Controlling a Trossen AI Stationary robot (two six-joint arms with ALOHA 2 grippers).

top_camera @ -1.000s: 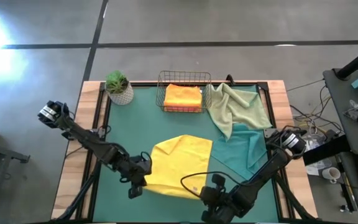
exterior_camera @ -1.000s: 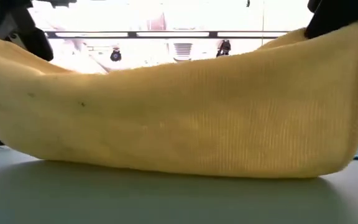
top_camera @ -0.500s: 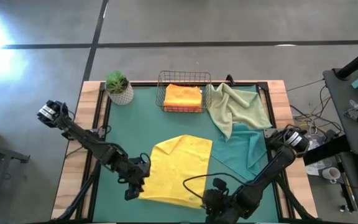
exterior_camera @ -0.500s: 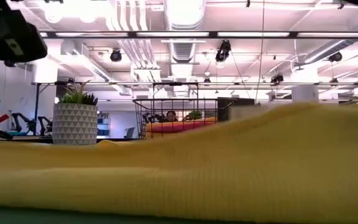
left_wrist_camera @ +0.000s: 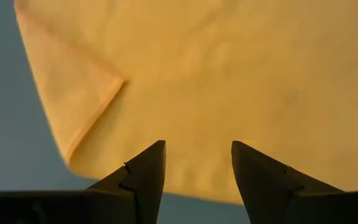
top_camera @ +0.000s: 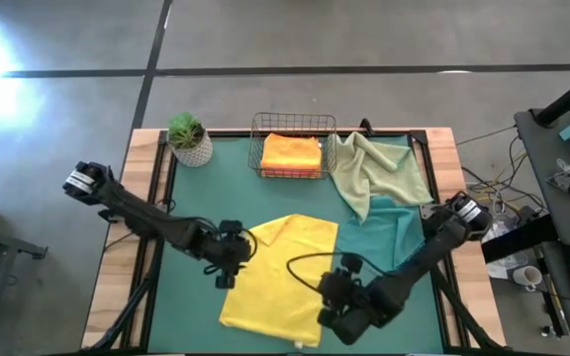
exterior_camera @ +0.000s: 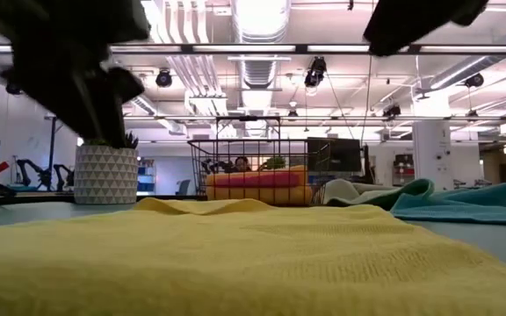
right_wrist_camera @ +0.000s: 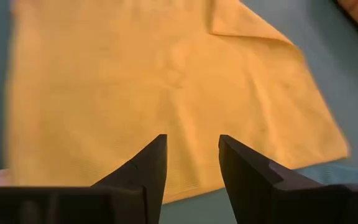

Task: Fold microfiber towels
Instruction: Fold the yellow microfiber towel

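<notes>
Both arms lean over the yellow towel (top_camera: 280, 272) lying near-centre on the counter (top_camera: 196, 198): left hand (top_camera: 228, 265) and right hand (top_camera: 336, 302) released, empty (both wrist views show a folded-over corner).

The high view hangs over the wooden table (top_camera: 146, 213) with its green mat, facing straight down, far enough to take in all 4 edges and both arms. The low view sits at mat height by the near edge, facing level toward the far edge, very close to the flat yellow microfiber towel (exterior_camera: 235, 254). Each of the 2 wrist views looks past its own dark fingers (left_wrist_camera: 143, 177) down at that towel from near. All 4 views share it.
</notes>
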